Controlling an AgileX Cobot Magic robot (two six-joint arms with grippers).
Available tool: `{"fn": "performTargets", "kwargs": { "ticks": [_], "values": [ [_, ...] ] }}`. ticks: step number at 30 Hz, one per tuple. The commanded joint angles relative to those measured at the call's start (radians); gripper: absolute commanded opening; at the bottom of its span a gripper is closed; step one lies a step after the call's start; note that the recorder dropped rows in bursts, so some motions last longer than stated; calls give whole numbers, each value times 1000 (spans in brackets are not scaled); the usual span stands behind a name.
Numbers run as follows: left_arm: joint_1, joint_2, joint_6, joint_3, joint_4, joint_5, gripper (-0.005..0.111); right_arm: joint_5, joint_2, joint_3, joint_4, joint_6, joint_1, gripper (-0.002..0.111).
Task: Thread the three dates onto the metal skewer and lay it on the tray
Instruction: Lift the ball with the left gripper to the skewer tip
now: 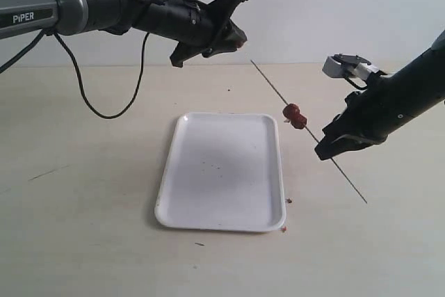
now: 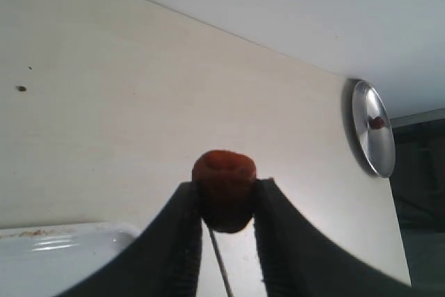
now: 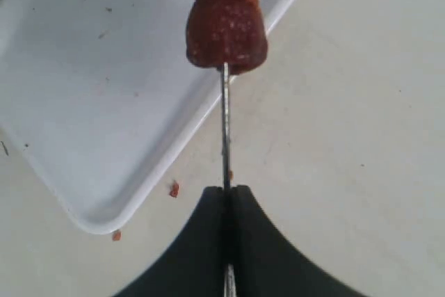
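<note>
Nearest the exterior camera, the tray [image 1: 229, 186] is noted flat on the table [image 1: 83, 241], white and bare except for a few dark specks; nothing of the task has been laid in it yet. Reddish crumbs [image 1: 287, 201] are seen on the table just beside its near right corner. Beyond the tray's right edge the metal skewer [image 1: 268, 81] is held aslant in the air by the right hand [image 1: 322, 149], whose fingers are pressed together on the rod, with the lower end sticking out past them. Two dates [image 1: 294, 115] are threaded on it, touching each other, a little above that grip. The third date [image 2: 224, 179] is pinched between the fingers of the left hand [image 2: 224, 206], raised above and behind the tray near the skewer's upper tip. Whether tip and fruit are touching cannot be told — in the exterior view a small gap seems to be left. A round metal dish [image 2: 373, 137] is visible only in the left wrist view, far off on the table; one small reddish spot is seen in it, not identified. Risks, as judged: the tip may be met off-centre, so that the date is pushed out of the pinch or split rather than pierced; the thin rod may pivot or slide in the right hand under the push, being clamped at one narrow place only; the two threaded dates may be shoved down against the fingers.
</note>
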Motion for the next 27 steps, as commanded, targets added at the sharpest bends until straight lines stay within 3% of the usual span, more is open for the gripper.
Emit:
{"fn": "performTargets", "kwargs": {
  "ticks": [1,27],
  "values": [
    [3,-6,2,-2,-12,-19,27,4,-2,-3,37,-17,-2,0],
    [-7,-6,11,-2,-5,-6,27,40,-2,-3,159,-144,-2,0]
  ]
}}
